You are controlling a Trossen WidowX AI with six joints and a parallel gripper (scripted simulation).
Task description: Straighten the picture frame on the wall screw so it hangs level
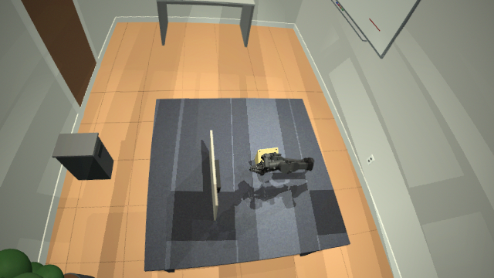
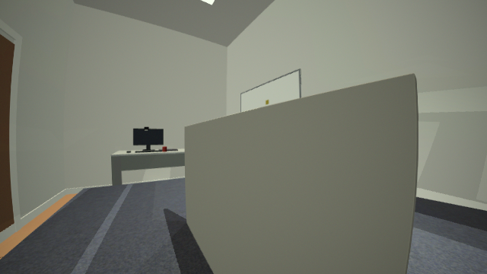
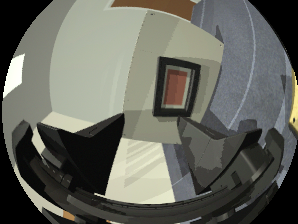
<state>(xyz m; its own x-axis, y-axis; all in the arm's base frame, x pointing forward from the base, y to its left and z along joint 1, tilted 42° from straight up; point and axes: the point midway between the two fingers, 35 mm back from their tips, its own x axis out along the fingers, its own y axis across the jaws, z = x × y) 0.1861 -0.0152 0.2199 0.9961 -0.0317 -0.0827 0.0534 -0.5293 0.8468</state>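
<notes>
The picture frame (image 3: 160,87), black with a reddish picture, hangs on the pale wall panel (image 3: 137,95) (image 1: 214,193) (image 2: 297,183). The wrist view is turned, with up toward its left. There the frame looks slightly tilted: its end at the view's top, the right end when facing it, seems nearer the panel's top edge. Screw and notched strip are hidden. My gripper (image 3: 150,119) (image 1: 252,167) is open and empty, in front of the panel with a gap between them. The panel hides it in the exterior view, which shows only the panel's back.
The arm's yellow base plate (image 1: 268,150) is on the dark table (image 1: 193,112). The panel stands across the table, left of the arm in the top view. A grey cabinet (image 1: 82,154) stands on the floor beyond the table, and a desk (image 1: 206,3) (image 2: 148,161) is at the back.
</notes>
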